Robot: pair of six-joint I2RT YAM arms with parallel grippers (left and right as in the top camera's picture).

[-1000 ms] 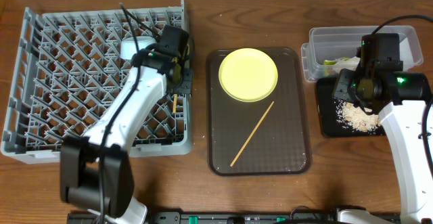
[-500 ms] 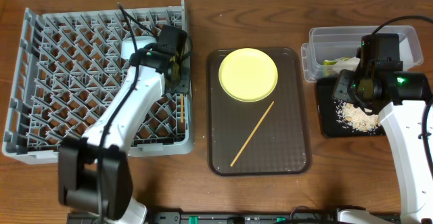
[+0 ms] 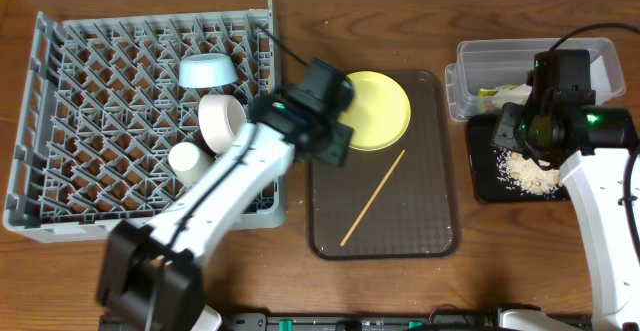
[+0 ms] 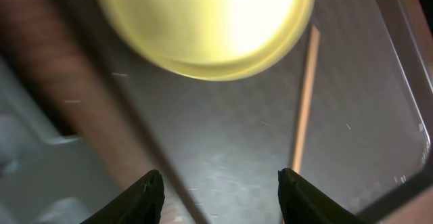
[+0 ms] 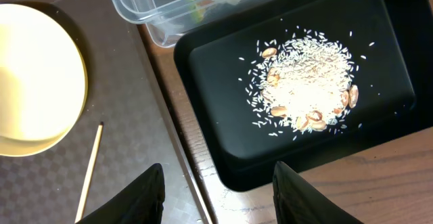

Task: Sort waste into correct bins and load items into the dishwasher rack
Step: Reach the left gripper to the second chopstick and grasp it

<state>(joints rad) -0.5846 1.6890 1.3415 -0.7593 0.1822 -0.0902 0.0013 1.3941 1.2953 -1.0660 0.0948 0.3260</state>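
My left gripper [image 3: 332, 141] hovers open and empty over the left part of the brown serving tray [image 3: 430, 236], blurred in its wrist view [image 4: 223, 198]. Ahead of it lie the yellow plate [image 3: 372, 109] [image 4: 203, 21] and one wooden chopstick [image 3: 373, 197] [image 4: 304, 95]. The grey dishwasher rack [image 3: 90, 121] holds a light-blue bowl [image 3: 207, 70], a white bowl [image 3: 222, 119] and a cream cup [image 3: 187, 158]. My right gripper [image 3: 512, 139] [image 5: 216, 197] hangs open and empty by the left edge of the black tray [image 3: 485, 186] [image 5: 223, 156] with rice scraps [image 5: 304, 82].
The clear tub [image 3: 560, 56] [image 5: 155, 21] behind the black tray holds a green-and-orange packet [image 3: 492, 94]. My left arm stretches diagonally across the rack's right side and hides part of it. Bare wooden table lies between the serving tray and the bins.
My left gripper opened, left a chopstick in the rack's right side, and swung right to the serving tray, uncovering the bowls and cup. The right arm stayed still.
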